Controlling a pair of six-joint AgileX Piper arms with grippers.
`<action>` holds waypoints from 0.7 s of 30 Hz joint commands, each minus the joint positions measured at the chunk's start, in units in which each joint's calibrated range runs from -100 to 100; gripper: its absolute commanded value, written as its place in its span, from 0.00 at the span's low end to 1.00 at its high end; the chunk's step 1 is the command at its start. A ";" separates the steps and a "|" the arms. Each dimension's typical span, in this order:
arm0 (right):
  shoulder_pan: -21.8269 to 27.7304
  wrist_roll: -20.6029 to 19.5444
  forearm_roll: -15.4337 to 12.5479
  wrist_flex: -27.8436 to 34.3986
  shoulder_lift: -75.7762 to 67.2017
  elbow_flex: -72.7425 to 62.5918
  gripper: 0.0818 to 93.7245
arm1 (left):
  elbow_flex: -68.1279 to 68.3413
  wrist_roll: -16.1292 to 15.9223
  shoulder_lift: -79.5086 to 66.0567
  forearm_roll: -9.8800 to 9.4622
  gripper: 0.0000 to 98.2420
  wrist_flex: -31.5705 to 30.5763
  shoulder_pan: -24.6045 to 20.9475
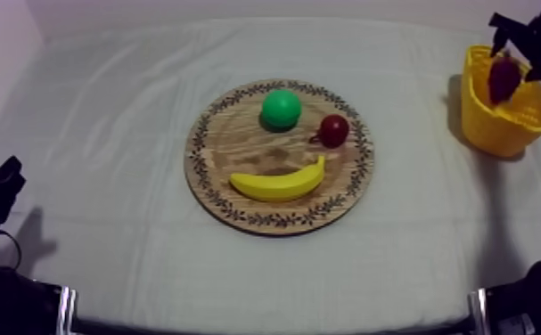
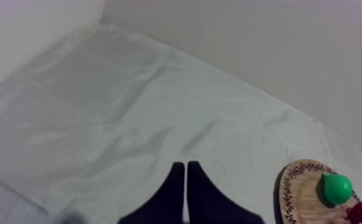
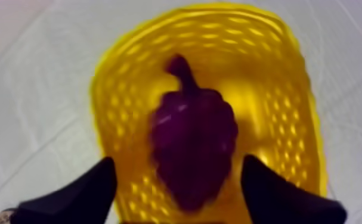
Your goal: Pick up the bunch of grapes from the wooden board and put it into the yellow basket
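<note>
Since the right tool (image 3: 178,164) hangs wide open, holding nothing, above the yellow basket (image 3: 123,77) at far right, the bunch of grapes (image 3: 192,149) is still falling into it: release seems done; next, lift clear. Meanwhile the left tool (image 2: 186,167) is closed, empty.

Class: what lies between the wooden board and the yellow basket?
Only bare cloth lies between the wooden board and the yellow basket, seen in the top view.

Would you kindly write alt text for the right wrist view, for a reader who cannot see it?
A dark purple bunch of toy grapes drops into a yellow perforated basket, seen from above. The black fingers of the right gripper stand apart, one at each side of the bunch, clear of it.
</note>
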 commanded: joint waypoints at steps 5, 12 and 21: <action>0.75 -0.10 -0.06 0.00 -1.47 1.74 0.81 | 0.00 0.01 0.05 0.01 0.00 -0.01 -0.03; 0.38 2.15 -1.83 0.21 -13.39 8.33 0.73 | 0.00 0.01 0.05 0.01 0.00 -0.01 -0.03; -1.84 3.33 -3.05 1.90 -34.94 19.16 0.60 | 0.00 0.01 0.05 0.01 0.00 -0.01 -0.03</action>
